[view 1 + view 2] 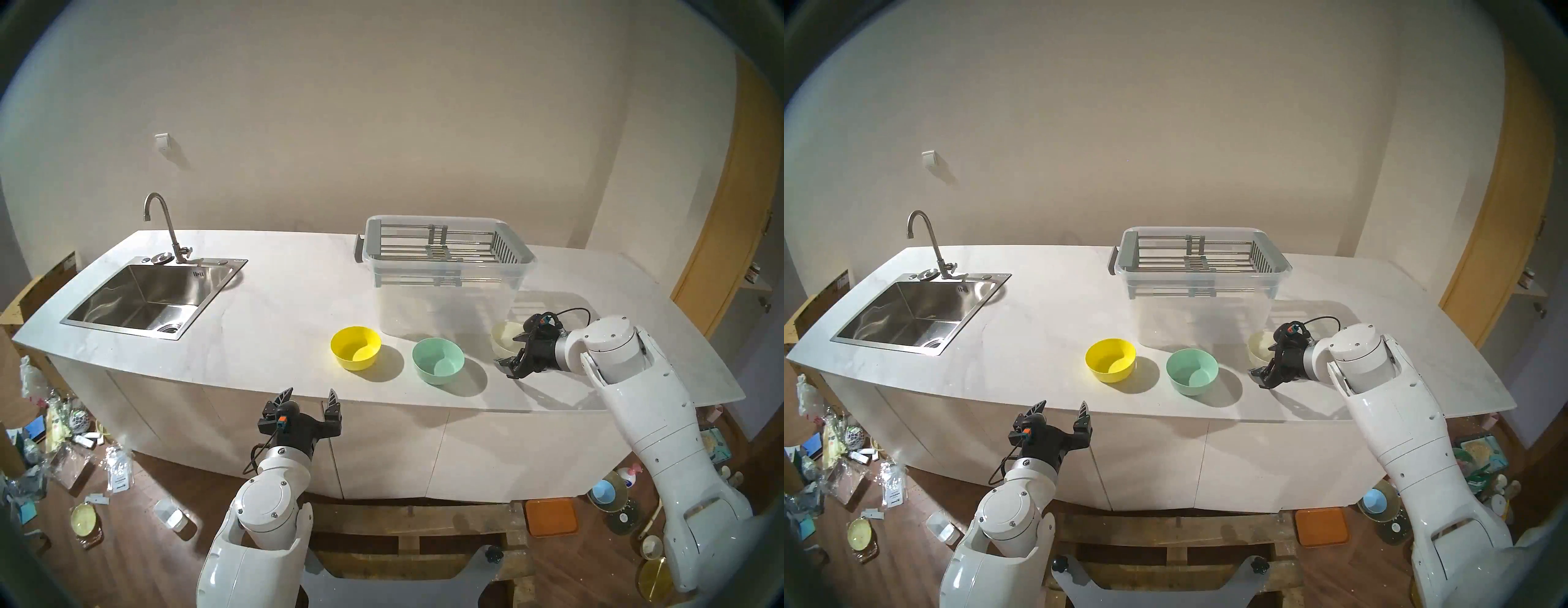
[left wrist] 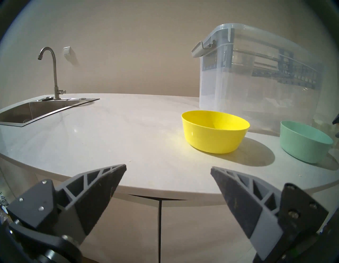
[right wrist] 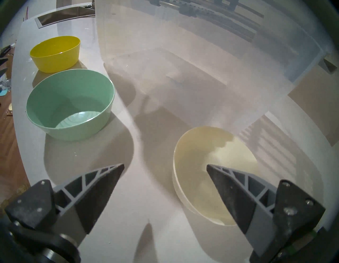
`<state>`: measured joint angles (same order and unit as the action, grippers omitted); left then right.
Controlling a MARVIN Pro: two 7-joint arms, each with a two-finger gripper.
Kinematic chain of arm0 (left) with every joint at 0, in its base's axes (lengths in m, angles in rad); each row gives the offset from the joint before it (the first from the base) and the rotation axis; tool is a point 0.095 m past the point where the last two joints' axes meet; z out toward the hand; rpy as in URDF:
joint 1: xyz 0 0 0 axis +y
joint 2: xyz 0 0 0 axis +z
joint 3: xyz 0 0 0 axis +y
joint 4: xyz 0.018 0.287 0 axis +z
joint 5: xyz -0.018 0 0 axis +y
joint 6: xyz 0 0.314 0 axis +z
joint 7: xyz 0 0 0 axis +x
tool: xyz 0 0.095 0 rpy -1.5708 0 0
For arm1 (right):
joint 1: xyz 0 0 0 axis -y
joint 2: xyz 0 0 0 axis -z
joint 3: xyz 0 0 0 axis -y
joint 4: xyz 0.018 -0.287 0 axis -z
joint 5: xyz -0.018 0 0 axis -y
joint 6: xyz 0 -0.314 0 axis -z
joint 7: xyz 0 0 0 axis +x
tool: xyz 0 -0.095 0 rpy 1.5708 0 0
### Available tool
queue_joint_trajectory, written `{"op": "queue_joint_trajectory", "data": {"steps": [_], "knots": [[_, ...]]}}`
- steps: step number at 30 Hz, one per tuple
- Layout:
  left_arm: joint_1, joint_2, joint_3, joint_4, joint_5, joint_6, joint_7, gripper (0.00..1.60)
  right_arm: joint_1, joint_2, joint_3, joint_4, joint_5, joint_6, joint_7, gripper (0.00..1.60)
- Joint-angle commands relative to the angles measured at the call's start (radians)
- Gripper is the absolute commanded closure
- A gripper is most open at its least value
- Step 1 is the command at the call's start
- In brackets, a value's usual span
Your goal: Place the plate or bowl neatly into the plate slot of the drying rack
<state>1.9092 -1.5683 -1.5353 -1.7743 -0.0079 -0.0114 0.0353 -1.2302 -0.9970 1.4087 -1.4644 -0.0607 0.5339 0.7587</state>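
Observation:
Three bowls stand on the white counter in front of the clear tub: a yellow bowl (image 1: 355,348), a green bowl (image 1: 438,361) and a cream bowl (image 1: 507,337). The grey drying rack (image 1: 373,237) rests on top of the tub, and its plate slot (image 1: 403,254) of steel rods holds nothing. My right gripper (image 1: 511,350) is open at the cream bowl (image 3: 211,156): in the right wrist view one finger hangs over the bowl's inside and the other over the counter beside its rim. My left gripper (image 1: 309,397) is open and empty just off the counter's front edge, left of the yellow bowl (image 2: 214,135).
The clear tub (image 1: 445,305) stands behind the bowls at the back right. A steel sink (image 1: 127,293) with a tap (image 1: 163,220) takes up the counter's left part. Clutter lies on the floor on both sides of the counter.

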Motion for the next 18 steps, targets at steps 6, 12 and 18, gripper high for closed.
{"op": "queue_joint_trajectory", "data": {"steps": [6,12,18], "knots": [[-0.004,0.000,0.003,-0.028,-0.002,-0.006,-0.005,0.00,0.076,-0.010,-0.011,0.062,-0.002,-0.051,0.006,0.00],[-0.004,0.000,0.003,-0.028,-0.002,-0.006,-0.005,0.00,0.096,-0.009,-0.020,0.104,-0.007,-0.074,0.011,0.00],[-0.004,0.000,0.003,-0.028,-0.002,-0.006,-0.005,0.00,0.122,-0.005,-0.033,0.166,-0.023,-0.097,0.013,0.00]]}}
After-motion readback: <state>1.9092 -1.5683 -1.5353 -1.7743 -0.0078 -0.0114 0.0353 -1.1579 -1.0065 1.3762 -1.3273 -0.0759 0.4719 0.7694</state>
